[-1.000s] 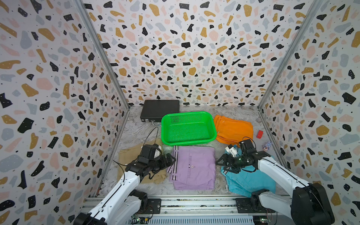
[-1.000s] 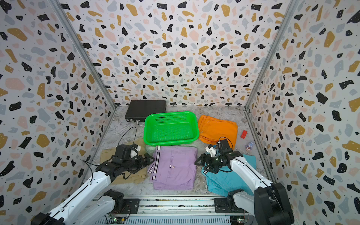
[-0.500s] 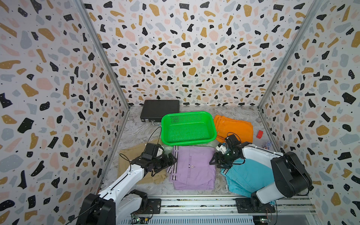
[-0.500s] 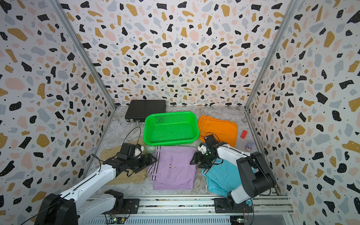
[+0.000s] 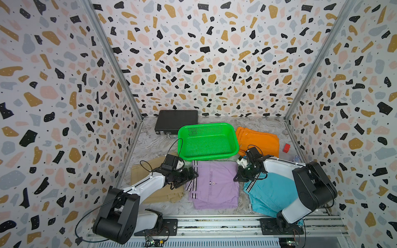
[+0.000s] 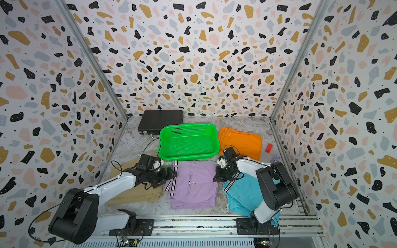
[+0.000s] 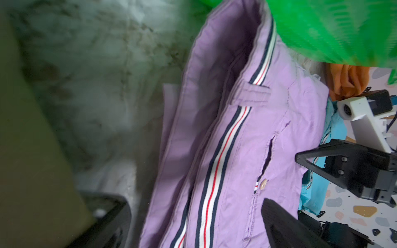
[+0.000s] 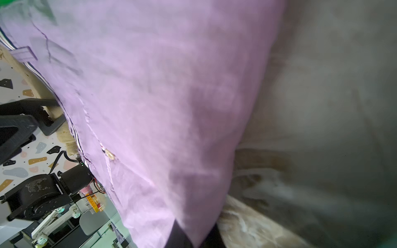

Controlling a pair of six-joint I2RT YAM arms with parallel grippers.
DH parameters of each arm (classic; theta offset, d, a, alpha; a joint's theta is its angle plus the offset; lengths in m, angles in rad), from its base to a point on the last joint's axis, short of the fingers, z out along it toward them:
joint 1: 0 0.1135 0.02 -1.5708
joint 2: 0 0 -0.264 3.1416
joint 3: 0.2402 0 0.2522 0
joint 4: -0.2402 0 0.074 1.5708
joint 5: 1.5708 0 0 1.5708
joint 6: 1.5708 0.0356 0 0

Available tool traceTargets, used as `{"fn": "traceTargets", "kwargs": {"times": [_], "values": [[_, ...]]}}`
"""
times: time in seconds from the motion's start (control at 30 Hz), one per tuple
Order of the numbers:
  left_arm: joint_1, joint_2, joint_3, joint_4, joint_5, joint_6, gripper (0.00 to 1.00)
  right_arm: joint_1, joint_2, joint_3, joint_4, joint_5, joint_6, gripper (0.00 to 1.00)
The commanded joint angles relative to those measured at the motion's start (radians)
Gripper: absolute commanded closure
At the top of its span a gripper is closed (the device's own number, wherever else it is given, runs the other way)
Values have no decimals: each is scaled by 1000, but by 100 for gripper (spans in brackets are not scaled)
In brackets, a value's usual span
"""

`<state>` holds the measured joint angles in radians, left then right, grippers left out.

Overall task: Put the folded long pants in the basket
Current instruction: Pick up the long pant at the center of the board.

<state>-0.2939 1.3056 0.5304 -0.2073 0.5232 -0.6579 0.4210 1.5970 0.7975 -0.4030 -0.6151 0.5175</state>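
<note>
marbled tabletop (image 5: 150, 146), speckled walls (image 5: 214, 53), black case (image 5: 176, 123), red block (image 5: 286, 148), green basket (image 5: 207, 124) behind lilac pants (image 5: 214, 186), tan pants (image 5: 137, 172), turquoise pants (image 5: 272, 192), orange pants (image 5: 260, 139) outside it, left gripper (image 5: 193, 176) spread wide at striped edge, right gripper (image 5: 235, 180) pinching opposite edge

The plain tan folded pants (image 5: 165, 196) are half covered by the left arm (image 5: 148, 182), the turquoise folded pants (image 5: 270, 193) by the right arm (image 5: 279, 167). In the right wrist view the right gripper (image 8: 193, 241), pinched on the lilac folded pants (image 8: 150, 107), is mostly cropped off.
</note>
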Motion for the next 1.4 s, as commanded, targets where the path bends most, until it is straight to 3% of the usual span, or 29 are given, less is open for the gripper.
{"fn": "traceTargets", "kwargs": {"times": [0.0,0.27,0.4,0.5,0.63,0.8,0.93,1.07,1.2,1.37], "values": [[-11,33,-9,57,40,-17,4,-1,-49,27,-10,44,-19,100],[-123,-20,-139,169,-8,-155,17,0,-71,-13,22,34,-3,100],[-148,5,-158,208,-22,-171,32,4,-71,-13,23,24,1,100],[-158,39,-152,221,-29,-159,56,10,-78,-21,32,28,1,100],[-157,81,-132,212,-24,-141,100,11,-87,-12,10,28,-2,100],[-157,16,-31,22,4,-111,100,16,-179,17,-76,23,-4,100],[-157,-163,113,-289,-63,-37,100,19,-288,91,-235,16,-38,100],[-157,-301,248,-469,-95,-8,100,22,-364,200,-384,-16,-74,100],[-157,-311,393,-584,-73,22,100,22,-370,350,-483,-96,-80,100],[-144,-261,573,-622,-76,61,100,22,-318,521,-470,-114,-65,100]]}}
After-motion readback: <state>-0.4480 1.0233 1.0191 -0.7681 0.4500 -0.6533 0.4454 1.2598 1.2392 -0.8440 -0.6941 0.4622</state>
